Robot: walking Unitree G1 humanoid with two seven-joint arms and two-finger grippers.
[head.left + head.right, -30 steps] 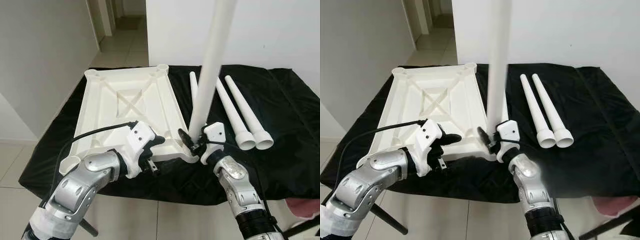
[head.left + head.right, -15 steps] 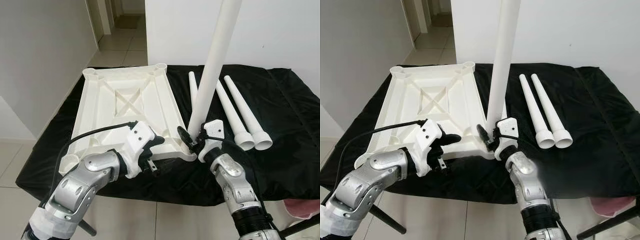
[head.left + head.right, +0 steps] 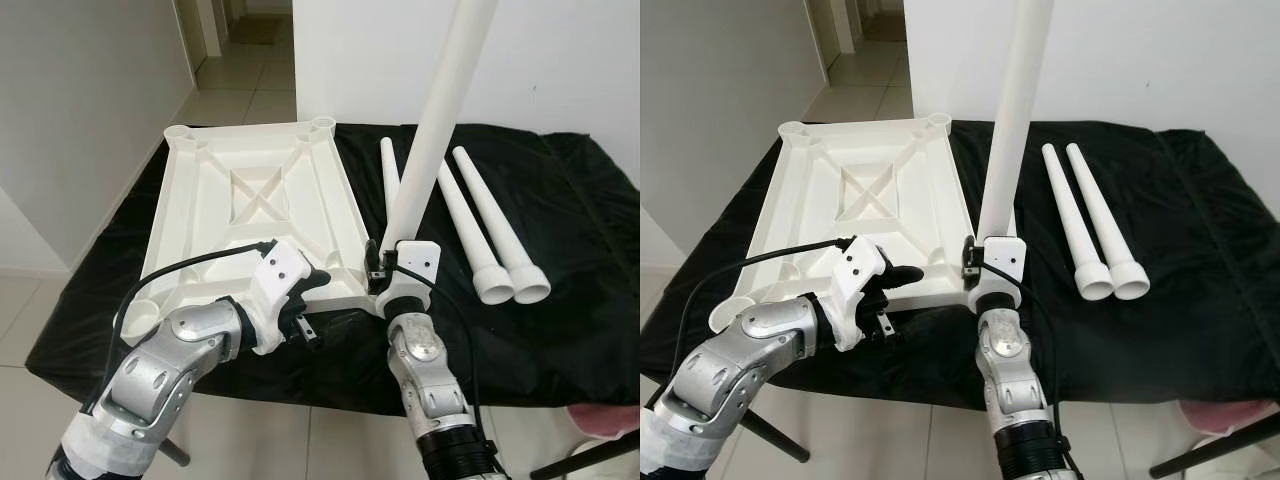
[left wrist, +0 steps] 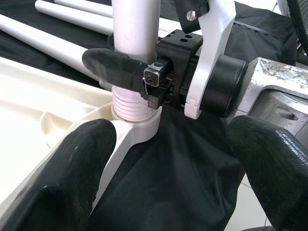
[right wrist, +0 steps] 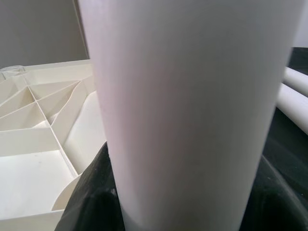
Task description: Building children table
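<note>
Right gripper [image 3: 385, 262], fingers pinched round the base of the upright white leg [image 3: 1012, 120]: over the last second the wrist has rolled and the leg has tipped a little further to the right, its threaded end now seated in the near corner socket of the upturned tabletop [image 3: 250, 215], so screwing-in looks under way. Left gripper [image 3: 305, 300], fingers spread, sits just beside at the tabletop's near edge, close to the drop off the black cloth [image 3: 590, 260]. Three spare legs [image 3: 485, 225] lie beyond to the right, open room above.
</note>
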